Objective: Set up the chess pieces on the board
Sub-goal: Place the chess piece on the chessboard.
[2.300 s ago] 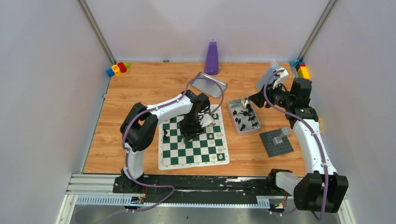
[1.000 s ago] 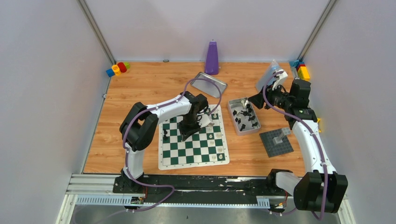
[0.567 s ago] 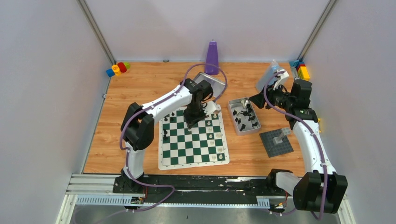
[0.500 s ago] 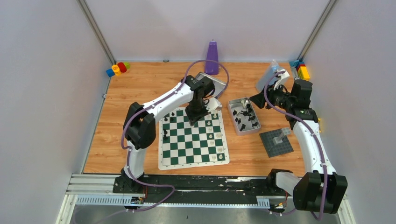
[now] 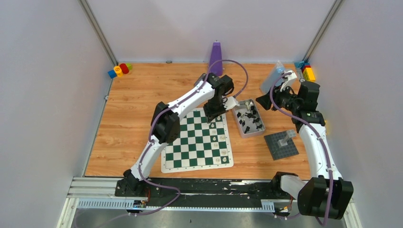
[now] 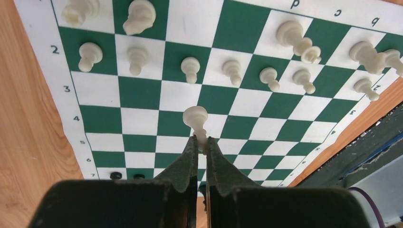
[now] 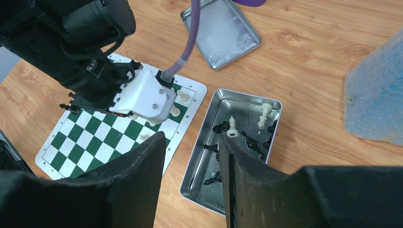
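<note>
Pinching a smooth cream pawn by its head, left gripper; long axis in line with jaws, round base pointing away, over flat green-white board. Right gripper part open.

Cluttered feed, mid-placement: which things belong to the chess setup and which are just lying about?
Job: board, white piece in left end effector, tin, spare pieces inside it.
Lying about: purple cone, empty tray, studded plate, toy blocks, plastic bag.
</note>
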{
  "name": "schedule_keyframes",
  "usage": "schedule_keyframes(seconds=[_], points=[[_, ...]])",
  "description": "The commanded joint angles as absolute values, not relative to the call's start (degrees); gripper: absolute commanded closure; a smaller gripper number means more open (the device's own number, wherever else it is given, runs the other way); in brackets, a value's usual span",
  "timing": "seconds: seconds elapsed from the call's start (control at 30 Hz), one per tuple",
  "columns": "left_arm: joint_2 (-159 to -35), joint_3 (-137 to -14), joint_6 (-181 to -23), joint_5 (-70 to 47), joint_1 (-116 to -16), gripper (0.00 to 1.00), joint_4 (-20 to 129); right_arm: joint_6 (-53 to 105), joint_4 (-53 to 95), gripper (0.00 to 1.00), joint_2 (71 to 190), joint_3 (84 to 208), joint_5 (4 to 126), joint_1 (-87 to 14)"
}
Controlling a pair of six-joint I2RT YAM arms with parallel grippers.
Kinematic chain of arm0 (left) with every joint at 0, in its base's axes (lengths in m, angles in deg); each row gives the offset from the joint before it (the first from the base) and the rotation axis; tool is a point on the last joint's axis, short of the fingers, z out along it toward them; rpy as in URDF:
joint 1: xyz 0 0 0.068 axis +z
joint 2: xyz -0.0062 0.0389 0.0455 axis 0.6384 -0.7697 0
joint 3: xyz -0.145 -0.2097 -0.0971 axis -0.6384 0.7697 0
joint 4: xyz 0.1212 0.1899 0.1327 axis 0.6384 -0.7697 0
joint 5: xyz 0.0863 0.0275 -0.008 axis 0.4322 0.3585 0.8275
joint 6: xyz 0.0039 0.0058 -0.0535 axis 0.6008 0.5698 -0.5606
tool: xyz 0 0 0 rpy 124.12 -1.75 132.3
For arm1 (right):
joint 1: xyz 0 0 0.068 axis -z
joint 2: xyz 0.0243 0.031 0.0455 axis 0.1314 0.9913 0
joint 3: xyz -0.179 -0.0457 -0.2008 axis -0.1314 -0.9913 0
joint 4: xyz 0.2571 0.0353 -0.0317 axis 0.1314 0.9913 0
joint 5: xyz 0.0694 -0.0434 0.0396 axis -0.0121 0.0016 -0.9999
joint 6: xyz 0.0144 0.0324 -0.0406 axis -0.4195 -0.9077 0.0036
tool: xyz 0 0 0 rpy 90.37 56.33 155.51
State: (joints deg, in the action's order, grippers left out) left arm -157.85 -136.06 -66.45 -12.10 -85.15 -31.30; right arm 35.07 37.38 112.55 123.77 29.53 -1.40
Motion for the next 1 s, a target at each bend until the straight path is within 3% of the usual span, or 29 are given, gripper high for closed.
schedule_keyframes(seconds=[0.0,0.97], points=[[-159.2,-141.3,-65.0,-12.7,-86.9,0.90,-33.5,36.2,36.6,0.54,111.0,125.9,30.3,-1.0],[-165.9,-148.7,-62.9,-12.5,-89.9,0.86,-28.5,36.3,37.2,0.55,109.8,126.5,34.2,0.6]])
